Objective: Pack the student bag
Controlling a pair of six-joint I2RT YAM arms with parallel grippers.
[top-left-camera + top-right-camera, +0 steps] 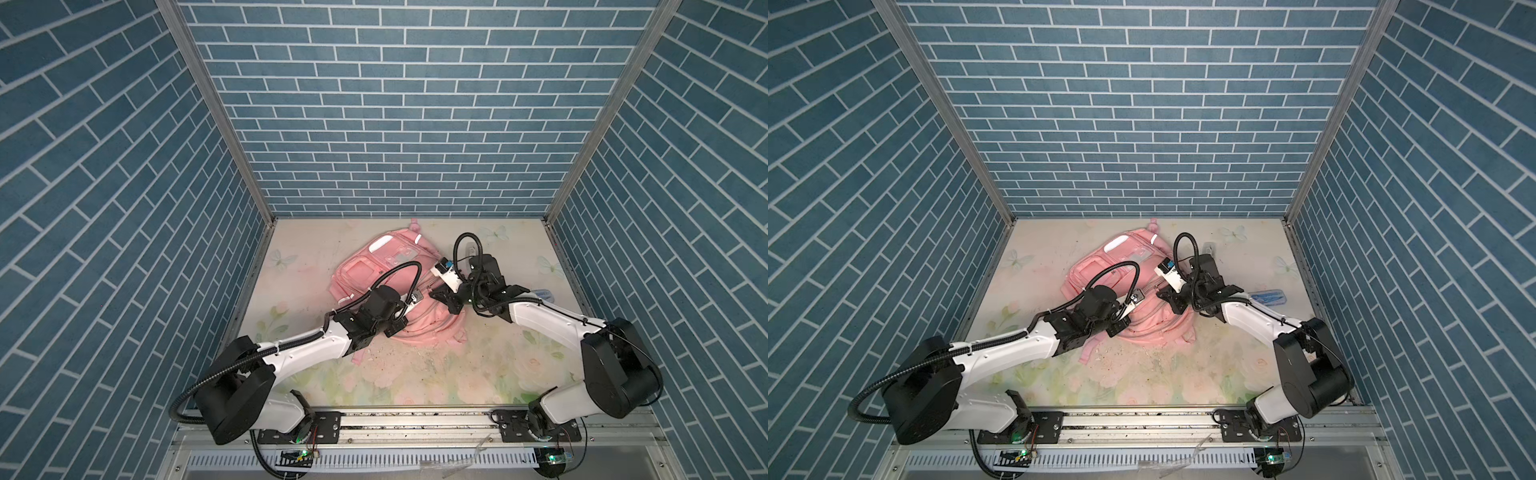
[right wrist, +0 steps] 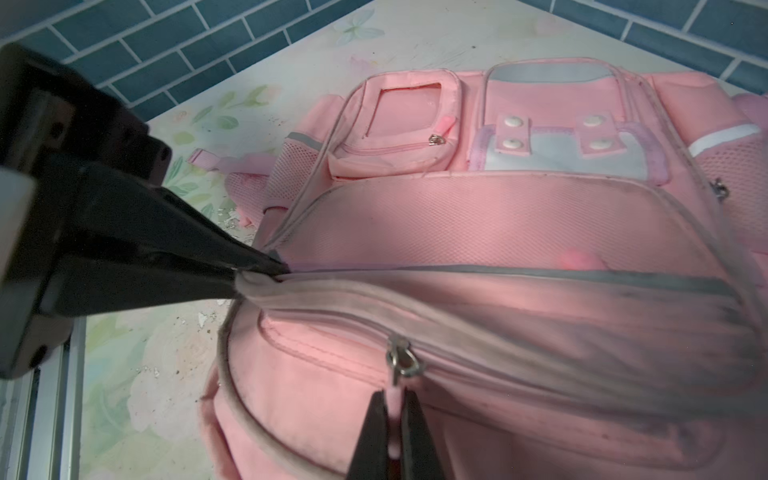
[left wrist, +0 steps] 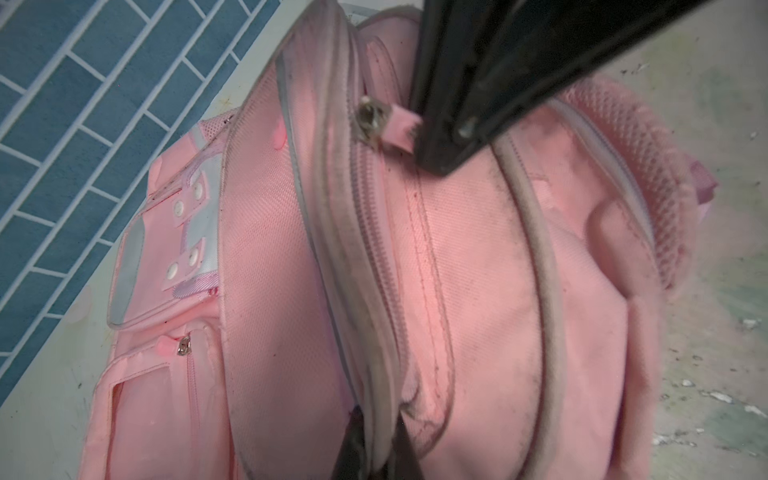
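The student bag (image 1: 365,270) (image 1: 1096,270), a pink backpack, lies flat on the floral mat in both top views. My left gripper (image 3: 380,419) is shut on the bag's grey piping edge (image 3: 374,374) beside the main zipper. The right wrist view shows it too, the left gripper (image 2: 266,270) pinching that edge at the bag's side. My right gripper (image 2: 394,399) is shut on the pink zipper pull (image 2: 395,388) just below the metal slider (image 2: 401,359). From above, the left gripper (image 1: 397,330) and right gripper (image 1: 434,294) meet the bag's near half from opposite sides.
A clear case with blue contents (image 1: 544,295) (image 1: 1268,297) lies on the mat to the right, behind my right arm. A small clear object (image 1: 469,249) sits near the back. Crumbs (image 1: 415,353) litter the mat in front of the bag. Blue brick walls enclose three sides.
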